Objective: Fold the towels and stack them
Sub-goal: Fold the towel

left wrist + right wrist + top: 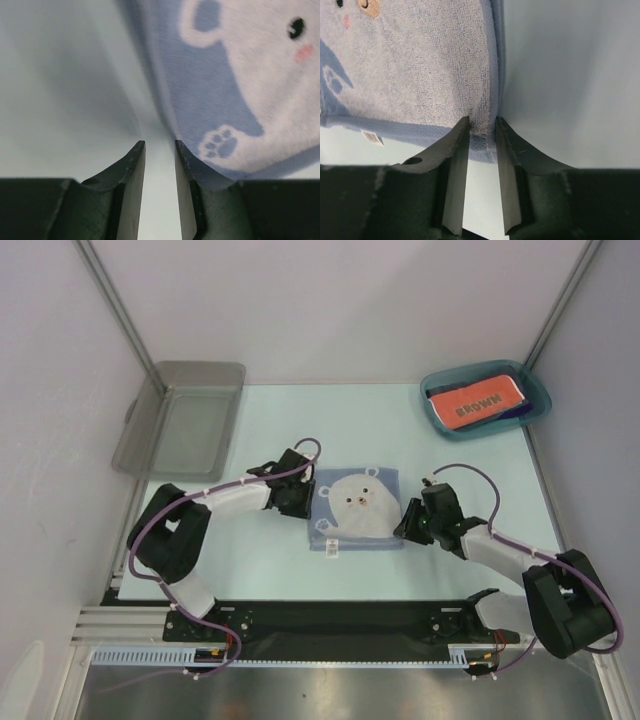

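Observation:
A pale light-blue towel with a white bear print [357,508] lies flat on the table between my arms. My left gripper [300,498] is at its left edge. In the left wrist view the gripper [160,145] is narrowly open and empty, with bare table in the gap and the towel [250,100] just right of the right finger. My right gripper [408,525] is at the towel's near right corner. In the right wrist view the gripper [482,122] is narrowly open, and the corner of the towel [420,75] lies between the tips. An orange-red "BROWN" towel [475,403] lies folded on a purple one [520,412].
A teal translucent bin [437,418] at the back right holds the folded towels. A grey plastic bin [180,418] stands at the back left. Grey walls close both sides and the back. A small label [332,546] hangs at the bear towel's near edge.

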`<state>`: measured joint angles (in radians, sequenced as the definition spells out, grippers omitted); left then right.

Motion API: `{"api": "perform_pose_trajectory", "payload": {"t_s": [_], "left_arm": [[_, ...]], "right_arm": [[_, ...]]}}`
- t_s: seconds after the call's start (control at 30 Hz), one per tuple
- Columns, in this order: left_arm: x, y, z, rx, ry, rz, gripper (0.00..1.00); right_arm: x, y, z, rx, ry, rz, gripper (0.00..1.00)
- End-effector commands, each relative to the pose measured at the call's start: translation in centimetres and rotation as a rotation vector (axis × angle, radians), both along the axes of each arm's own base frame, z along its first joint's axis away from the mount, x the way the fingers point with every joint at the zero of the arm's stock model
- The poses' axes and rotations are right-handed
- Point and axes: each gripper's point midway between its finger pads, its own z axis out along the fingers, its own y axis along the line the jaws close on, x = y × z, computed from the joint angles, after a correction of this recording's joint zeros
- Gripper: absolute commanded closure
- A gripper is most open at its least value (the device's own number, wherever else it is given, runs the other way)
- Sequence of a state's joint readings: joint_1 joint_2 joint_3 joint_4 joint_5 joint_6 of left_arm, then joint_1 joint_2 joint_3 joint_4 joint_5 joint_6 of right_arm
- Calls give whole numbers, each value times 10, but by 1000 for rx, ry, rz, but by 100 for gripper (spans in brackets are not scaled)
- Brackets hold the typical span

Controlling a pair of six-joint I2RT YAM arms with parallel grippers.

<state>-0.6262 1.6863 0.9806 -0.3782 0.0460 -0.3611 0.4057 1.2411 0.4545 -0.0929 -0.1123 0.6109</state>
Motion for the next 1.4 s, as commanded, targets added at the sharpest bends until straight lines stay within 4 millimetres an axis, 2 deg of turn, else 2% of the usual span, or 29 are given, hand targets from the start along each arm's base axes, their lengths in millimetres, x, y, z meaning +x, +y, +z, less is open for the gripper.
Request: {"api": "perform_pose_trajectory", "payload": {"t_s": [0.0, 0.1, 0.17, 0.2, 0.23, 0.27, 0.3, 0.33, 0.43, 0.53, 0.73, 0.9, 1.07, 1.2, 1.23, 1.33, 1.37], "left_arm": [[25, 26, 12, 26, -51, 128, 65], [24, 33, 24, 46, -59, 133, 59], [14, 21, 34, -12, -55, 111, 58], [2, 16, 30, -42, -26, 95, 57], [-10, 2, 38, -111, -11, 69, 57], [-13, -7, 39, -151, -18, 60, 56], [-25, -8, 32, -164, 5, 57, 56], [-33, -18, 35, -201, 20, 53, 55], [-47, -24, 26, -230, 48, 67, 55], [-52, -15, 14, -195, 58, 109, 55], [-58, -12, -1, -176, 85, 130, 59], [-56, -10, 1, -171, 76, 140, 58], [-54, -14, 9, -194, 69, 134, 58], [-53, -16, 11, -197, 72, 129, 69], [-54, -16, 11, -192, 74, 129, 78], [-51, -15, 16, -182, 65, 130, 97], [-50, -15, 17, -178, 61, 130, 100]], "right_arm": [[-12, 0, -1, 18, 1, -65, 66], [-16, -6, 0, 6, 1, -88, 61], [-16, -7, 5, 1, -11, -85, 60], [-16, -7, 7, 4, -17, -83, 59], [-16, -7, 9, 6, -19, -82, 60], [-16, -6, 9, 8, -15, -79, 60], [-17, -5, 9, 14, -13, -72, 60], [-18, -4, 8, 15, -9, -70, 61], [-20, -4, 3, 16, -6, -59, 65], [-23, -4, -2, 17, -4, -52, 66], [-25, -4, -5, 20, -5, -48, 68], [-27, -7, -8, 5, 4, -47, 72], [-28, -7, -8, 3, 1, -43, 82], [-28, -7, -6, 5, -7, -36, 87], [-27, -6, -5, 5, -7, -36, 88], [-26, -6, -4, 0, -8, -33, 90], [-25, -5, -2, 3, -12, -31, 92]]}}
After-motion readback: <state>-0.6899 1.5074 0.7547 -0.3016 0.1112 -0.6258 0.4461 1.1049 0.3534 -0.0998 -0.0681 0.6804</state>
